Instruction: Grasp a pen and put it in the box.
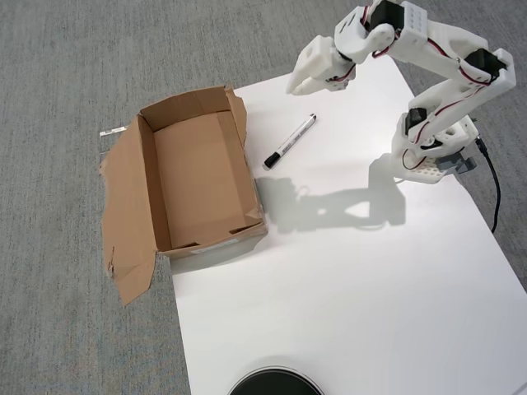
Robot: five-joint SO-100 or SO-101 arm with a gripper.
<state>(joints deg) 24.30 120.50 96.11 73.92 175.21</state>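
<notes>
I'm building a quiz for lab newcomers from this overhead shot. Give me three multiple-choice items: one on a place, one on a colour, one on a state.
1. Where does the pen lie?
A. inside the box
B. on the white table, right of the box
C. on the carpet

2. What colour is the pen's barrel?
A. white
B. red
C. green

3. What is in the box?
A. the pen
B. a cup
C. nothing

Key: 1 B, the pen rests on the table between the box and the arm's base; 2 A, white with black ends; 3 C, only bare brown cardboard shows inside. The gripper hangs above the table's far edge, beyond the pen.
</notes>
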